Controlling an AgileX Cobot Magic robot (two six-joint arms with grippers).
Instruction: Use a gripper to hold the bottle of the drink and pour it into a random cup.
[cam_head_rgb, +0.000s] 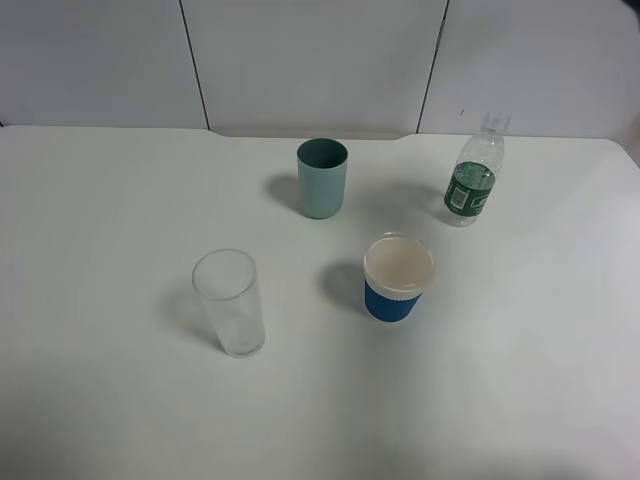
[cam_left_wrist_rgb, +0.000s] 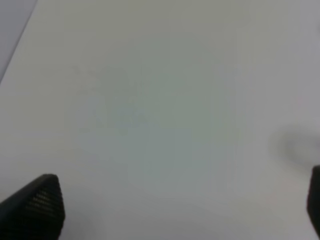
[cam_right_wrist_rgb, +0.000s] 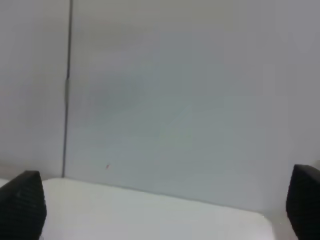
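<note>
While both arms stay out of the overhead view, left gripper spread over bare white tabletop, right gripper spread facing the back wall, bottle of the drink upright, well apart from either gripper, beyond the blue-sleeved cup.

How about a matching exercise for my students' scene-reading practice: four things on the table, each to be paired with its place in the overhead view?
Things:
1. bottle
2. green cup
3. clear glass
4. blue cup

Places:
A. nearest the front edge, on the left
B. far back, near the middle
C. far back, on the right
D. right of the middle, in front of the green cup

Pairs: 1-C, 2-B, 3-A, 4-D
</note>
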